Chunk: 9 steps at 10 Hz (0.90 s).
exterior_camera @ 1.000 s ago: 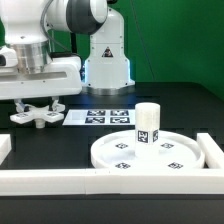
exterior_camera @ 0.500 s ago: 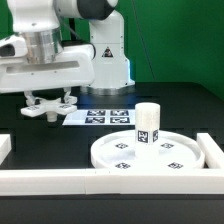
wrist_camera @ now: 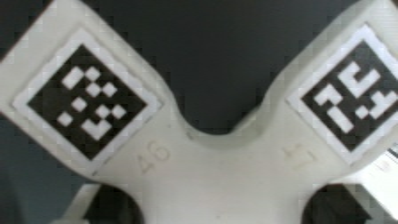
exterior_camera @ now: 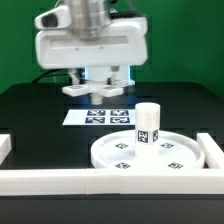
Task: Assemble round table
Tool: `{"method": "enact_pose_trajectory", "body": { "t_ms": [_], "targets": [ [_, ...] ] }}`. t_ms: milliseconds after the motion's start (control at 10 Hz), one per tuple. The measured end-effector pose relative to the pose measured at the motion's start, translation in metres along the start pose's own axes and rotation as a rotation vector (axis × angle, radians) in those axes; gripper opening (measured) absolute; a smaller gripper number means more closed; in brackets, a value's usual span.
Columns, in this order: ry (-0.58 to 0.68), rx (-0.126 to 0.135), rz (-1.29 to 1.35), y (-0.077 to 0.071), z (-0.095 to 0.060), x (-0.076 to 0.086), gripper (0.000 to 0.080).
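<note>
A black worktop (exterior_camera: 40, 120) fills the scene, with a green wall (exterior_camera: 190, 40) rising behind its far edge. The marker board (exterior_camera: 95, 117), thin, flat and white with two rows of square black-and-white tags, lies on the worktop about midway between its side edges. A long white border rail (exterior_camera: 60, 182) runs along the near edge, and a shorter rail (exterior_camera: 212, 150) runs back from the near corner on the exterior view's right
</note>
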<state>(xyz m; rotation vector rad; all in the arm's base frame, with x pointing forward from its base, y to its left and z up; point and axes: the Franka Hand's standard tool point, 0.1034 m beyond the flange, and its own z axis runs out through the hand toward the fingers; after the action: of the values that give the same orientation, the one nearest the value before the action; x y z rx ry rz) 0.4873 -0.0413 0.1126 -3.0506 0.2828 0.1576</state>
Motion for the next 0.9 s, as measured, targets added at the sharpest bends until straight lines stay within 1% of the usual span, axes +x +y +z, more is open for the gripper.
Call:
{"method": "enact_pose_trajectory", "body": {
  "t_ms": [100, 400, 500, 600, 700, 800, 900],
  "targets": [
    [0.011, -0.001, 0.001, -0.006, -0.003, 0.007, 0.0448],
    [0.010, -0.002, -0.006, -0.005, -0.002, 0.005, 0.0448],
    [0.002, -0.001, -0.010, -0.007, -0.003, 0.005, 0.0449],
    [-0.009, 0.006, -0.022, -0.014, -0.011, 0.007, 0.0449],
    [-0.006, 0.011, -0.031, -0.024, -0.020, 0.017, 0.0449],
    [0.014, 0.016, -0.046, -0.036, -0.031, 0.033, 0.0449],
    [0.030, 0.022, -0.052, -0.045, -0.041, 0.045, 0.0449]
  ]
}}
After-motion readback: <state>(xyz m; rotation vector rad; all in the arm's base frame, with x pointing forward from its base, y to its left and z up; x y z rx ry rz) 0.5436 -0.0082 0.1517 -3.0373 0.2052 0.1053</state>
